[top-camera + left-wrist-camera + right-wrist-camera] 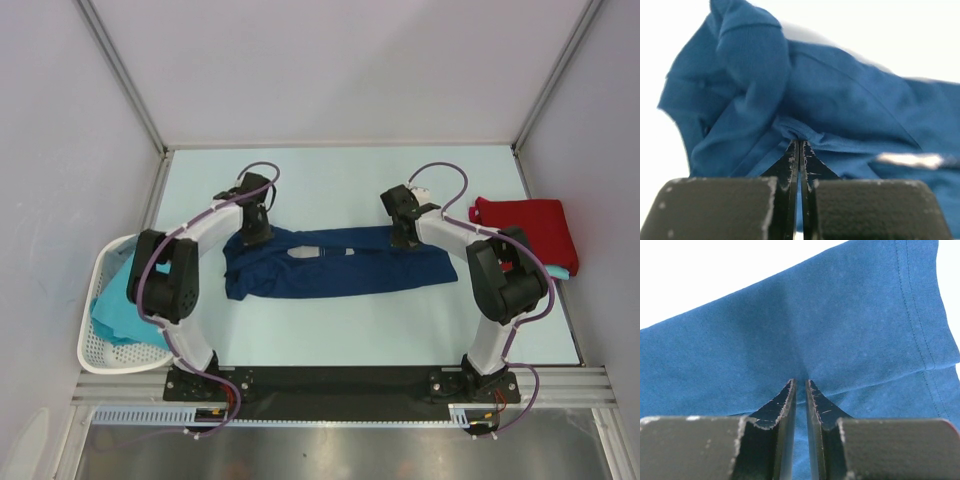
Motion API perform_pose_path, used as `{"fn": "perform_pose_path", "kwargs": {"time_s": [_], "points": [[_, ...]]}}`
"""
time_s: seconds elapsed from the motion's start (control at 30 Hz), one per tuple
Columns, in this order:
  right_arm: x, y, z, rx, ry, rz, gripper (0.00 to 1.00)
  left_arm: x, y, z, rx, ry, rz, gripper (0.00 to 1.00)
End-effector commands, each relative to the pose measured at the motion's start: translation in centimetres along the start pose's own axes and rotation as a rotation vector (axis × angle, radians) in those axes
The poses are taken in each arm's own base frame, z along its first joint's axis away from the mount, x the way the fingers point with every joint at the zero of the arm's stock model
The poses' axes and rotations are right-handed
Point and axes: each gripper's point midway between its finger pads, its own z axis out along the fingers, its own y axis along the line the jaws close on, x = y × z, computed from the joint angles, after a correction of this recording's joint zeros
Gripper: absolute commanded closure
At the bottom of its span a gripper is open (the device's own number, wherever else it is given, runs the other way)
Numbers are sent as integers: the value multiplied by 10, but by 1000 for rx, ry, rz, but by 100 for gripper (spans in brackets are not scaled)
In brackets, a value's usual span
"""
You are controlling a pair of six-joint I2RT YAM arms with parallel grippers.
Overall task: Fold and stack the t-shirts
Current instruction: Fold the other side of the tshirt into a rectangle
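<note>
A navy blue t-shirt (335, 262) lies folded lengthwise in a long band across the middle of the table, with bits of its pale grey print showing. My left gripper (256, 235) is shut on the cloth at its far left edge; the left wrist view shows the shirt (840, 110) bunched at the fingertips (800, 142). My right gripper (405, 238) is about to close on the cloth well in from its right edge; the right wrist view shows smooth cloth (805, 330) at the slightly parted tips (800, 382). A red t-shirt (525, 230) lies folded at the right. Turquoise t-shirts (115, 310) sit in the basket.
A white perforated basket (100, 355) stands off the table's left edge. The red shirt rests on a turquoise one whose edge (562, 274) shows beneath it. Grey walls enclose the table on three sides.
</note>
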Motion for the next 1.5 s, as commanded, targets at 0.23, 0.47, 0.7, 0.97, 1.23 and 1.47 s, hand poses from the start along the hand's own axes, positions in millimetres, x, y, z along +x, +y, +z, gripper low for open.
{"fn": "perform_pose_path", "kwargs": {"time_s": [0.23,0.47,0.7,0.97,1.23,1.47], "points": [[-11,13,-7,-40,-38,6,83,-21,-21,-94,90,-196,3,100],[-10,14,-7,-44,-38,-1,83,18,-28,-96,99,-146,26,100],[-9,14,-7,-47,-37,1,83,59,-16,-88,49,-81,49,100],[-8,17,-6,-57,-33,3,83,93,3,-83,-22,-20,57,77],[-5,20,-8,-72,-29,-4,83,25,-22,-127,69,-277,57,25],[-5,18,-13,-69,-40,-6,83,-6,-48,-84,29,-228,92,34]]}}
